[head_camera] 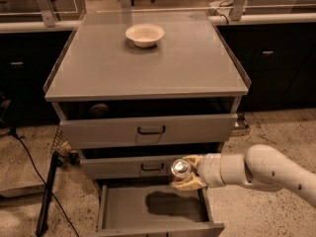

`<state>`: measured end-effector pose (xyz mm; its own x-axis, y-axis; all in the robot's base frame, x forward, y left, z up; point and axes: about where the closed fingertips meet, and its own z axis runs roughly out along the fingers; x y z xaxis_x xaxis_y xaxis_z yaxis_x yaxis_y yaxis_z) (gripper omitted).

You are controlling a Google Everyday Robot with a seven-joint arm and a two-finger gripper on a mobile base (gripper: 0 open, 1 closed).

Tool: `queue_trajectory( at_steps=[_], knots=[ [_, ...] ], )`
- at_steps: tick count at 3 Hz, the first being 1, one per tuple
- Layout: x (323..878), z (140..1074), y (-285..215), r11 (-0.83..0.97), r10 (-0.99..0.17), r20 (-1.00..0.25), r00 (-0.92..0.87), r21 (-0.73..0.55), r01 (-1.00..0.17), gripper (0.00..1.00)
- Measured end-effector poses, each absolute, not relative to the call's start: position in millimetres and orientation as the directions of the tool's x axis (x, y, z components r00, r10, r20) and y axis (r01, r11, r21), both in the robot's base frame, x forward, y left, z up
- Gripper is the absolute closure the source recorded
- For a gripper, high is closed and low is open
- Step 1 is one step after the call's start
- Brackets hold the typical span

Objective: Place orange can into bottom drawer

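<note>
My gripper (185, 174) comes in from the right on a white arm and is shut on the orange can (180, 169), whose shiny silver top faces the camera; its body is mostly hidden between the pale fingers (189, 184). The can hangs in front of the middle drawer, above the right part of the bottom drawer (128, 212). That drawer is pulled open and shows a flat grey floor with the arm's shadow on it.
A white bowl (144, 34) sits at the back of the grey cabinet top (148, 68). The top drawer (148, 130) and middle drawer (123, 167) stand slightly out. A black cable and a stand leg (47, 196) lie on the floor at left.
</note>
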<state>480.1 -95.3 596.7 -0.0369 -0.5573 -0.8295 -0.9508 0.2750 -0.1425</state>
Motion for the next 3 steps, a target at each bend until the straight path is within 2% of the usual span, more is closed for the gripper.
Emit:
queue_trajectory(
  at_steps=[2, 3],
  knots=[
    [461, 460, -84, 0.239, -0.532, -0.847, 0.009, -0.160, -0.958, 1.00],
    [464, 453, -83, 0.232, -0.537, -0.844, 0.020, -0.170, -0.958, 1.00]
  ],
)
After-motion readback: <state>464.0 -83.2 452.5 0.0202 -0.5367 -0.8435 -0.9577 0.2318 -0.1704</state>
